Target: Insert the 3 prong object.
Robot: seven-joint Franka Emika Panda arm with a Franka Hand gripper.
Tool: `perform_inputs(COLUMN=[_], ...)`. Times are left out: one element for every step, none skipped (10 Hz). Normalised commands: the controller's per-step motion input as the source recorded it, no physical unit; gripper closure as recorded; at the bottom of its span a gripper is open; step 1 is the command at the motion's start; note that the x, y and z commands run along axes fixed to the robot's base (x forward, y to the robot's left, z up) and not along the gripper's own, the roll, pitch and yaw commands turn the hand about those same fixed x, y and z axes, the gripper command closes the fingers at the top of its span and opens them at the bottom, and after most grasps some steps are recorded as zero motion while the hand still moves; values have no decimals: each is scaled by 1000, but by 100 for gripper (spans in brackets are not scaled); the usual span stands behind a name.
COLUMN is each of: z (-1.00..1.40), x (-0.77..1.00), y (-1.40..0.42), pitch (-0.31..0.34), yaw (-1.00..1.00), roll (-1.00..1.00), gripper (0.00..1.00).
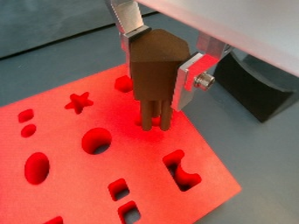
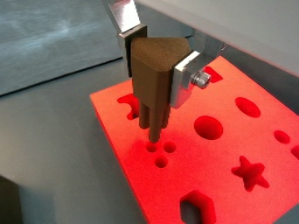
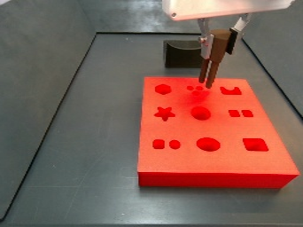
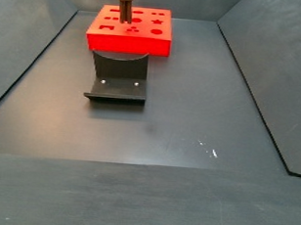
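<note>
Gripper: the gripper hangs over the red board, near the board's edge that faces the fixture; in both wrist views its silver fingers are clamped on the upper part of the 3 prong object; jaws shut on the piece.

3 prong object: a brown piece held upright, flat faces against the pads; its prongs point down at the board; in a wrist view the tips sit just above a cluster of three small round holes; whether they touch the board cannot be told; in a side view the piece stands over the far part of the board.

Board edges: the gripper is close to the far edge in a side view; the other shaped holes, such as the star, lie well apart from the piece.

Open room: the dark floor lies bare around the board and fixture; side walls slope up at both sides.
</note>
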Motion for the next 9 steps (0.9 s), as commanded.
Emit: perform_inputs(z=[0, -11, -57, -117, -129, -174, -194, -174, -149], x=[-197, -94, 0, 0, 0, 0, -26, -17, -66], y=[-37, 0, 0, -37, -63, -17, 0, 0, 40], pitch=[-137, -36, 0, 13, 36, 13, 0, 0, 0], yaw=[0, -194, -300, -294, -211, -129, -74, -9, 0], roll=[140, 221, 214, 196, 130, 16, -3, -81, -127], gripper=[100, 100, 100, 100, 100, 100, 100, 100, 100])
